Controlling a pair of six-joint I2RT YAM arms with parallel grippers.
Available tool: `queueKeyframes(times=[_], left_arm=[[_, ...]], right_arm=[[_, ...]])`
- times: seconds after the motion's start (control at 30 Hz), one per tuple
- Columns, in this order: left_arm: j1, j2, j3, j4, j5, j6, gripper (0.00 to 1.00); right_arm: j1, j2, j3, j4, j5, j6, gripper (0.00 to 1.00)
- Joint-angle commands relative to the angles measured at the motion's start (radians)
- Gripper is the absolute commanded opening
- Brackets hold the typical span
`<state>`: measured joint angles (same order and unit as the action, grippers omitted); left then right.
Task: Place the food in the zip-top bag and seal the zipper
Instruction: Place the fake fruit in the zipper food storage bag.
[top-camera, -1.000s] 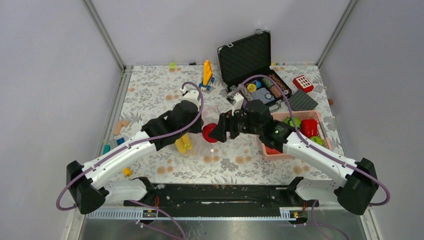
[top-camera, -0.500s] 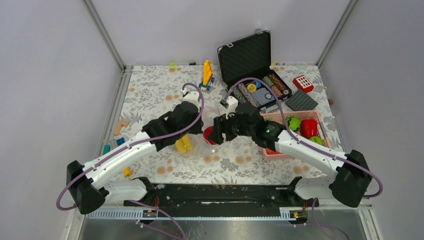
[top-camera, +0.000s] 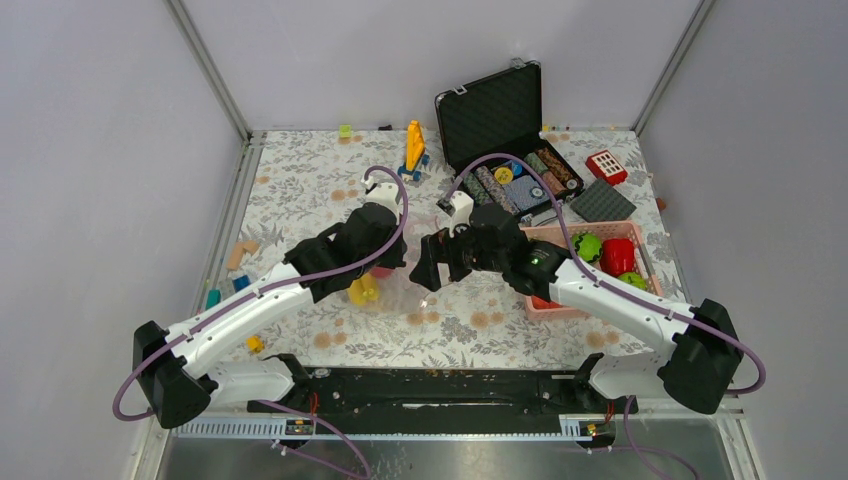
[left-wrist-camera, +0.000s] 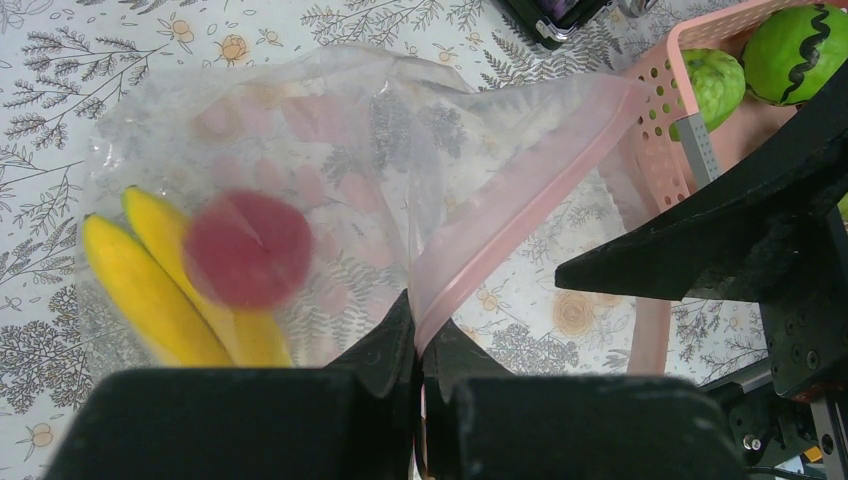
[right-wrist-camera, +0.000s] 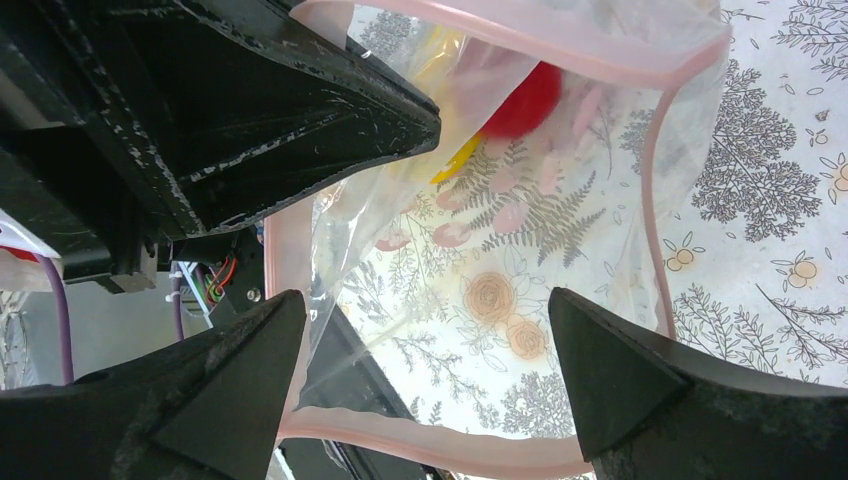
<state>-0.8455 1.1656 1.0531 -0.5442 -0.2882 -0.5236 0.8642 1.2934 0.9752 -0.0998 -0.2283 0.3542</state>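
The clear zip-top bag (top-camera: 402, 292) lies between my arms, mouth open toward the right. My left gripper (top-camera: 392, 262) is shut on its pink zipper strip (left-wrist-camera: 520, 215) and holds that edge up. Yellow bananas (left-wrist-camera: 160, 290) and a blurred red piece (left-wrist-camera: 248, 250) are inside the bag. My right gripper (top-camera: 425, 272) is open and empty at the bag's mouth. In the right wrist view its jaws stand wide apart over the zipper edge (right-wrist-camera: 655, 180), with the red piece (right-wrist-camera: 525, 100) and a banana (right-wrist-camera: 455, 160) deeper inside.
The pink basket (top-camera: 545, 308) at the right holds red (top-camera: 618, 256) and green pieces (top-camera: 587, 245). An open black case (top-camera: 490, 110) with poker chips stands behind it. A yellow toy (top-camera: 413, 145), a red block (top-camera: 606, 165) and small blocks (top-camera: 238, 255) lie around.
My right gripper held the red piece at the bag's mouth and opened. The red piece is now inside the bag beside the bananas. The left gripper kept its hold.
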Motion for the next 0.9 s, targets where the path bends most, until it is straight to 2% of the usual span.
queueKeyframes(times=[0.0, 0.33, 0.47, 0.6, 0.67, 0.73, 0.87], left_arm=[[0.005, -0.025, -0.001, 0.049, -0.002, 0.012, 0.00], [0.006, -0.028, -0.003, 0.049, -0.005, 0.010, 0.00], [0.006, -0.033, -0.004, 0.048, -0.006, 0.010, 0.00], [0.005, -0.038, -0.006, 0.048, -0.006, 0.009, 0.00], [0.005, -0.039, -0.006, 0.049, -0.004, 0.008, 0.00], [0.006, -0.039, -0.006, 0.049, -0.002, 0.008, 0.00], [0.005, -0.038, -0.006, 0.048, 0.000, 0.010, 0.00]], right_arm=[[0.012, -0.010, 0.042, 0.032, -0.023, -0.004, 1.00], [0.012, -0.094, 0.023, 0.033, 0.016, -0.014, 0.99], [0.010, -0.165, 0.014, -0.034, 0.206, -0.001, 1.00], [0.007, -0.219, 0.027, -0.166, 0.505, 0.049, 1.00], [-0.004, -0.236, 0.030, -0.220, 0.602, 0.073, 1.00], [-0.039, -0.252, 0.031, -0.273, 0.648, 0.123, 1.00], [-0.191, -0.284, -0.018, -0.319, 0.570, 0.242, 1.00]])
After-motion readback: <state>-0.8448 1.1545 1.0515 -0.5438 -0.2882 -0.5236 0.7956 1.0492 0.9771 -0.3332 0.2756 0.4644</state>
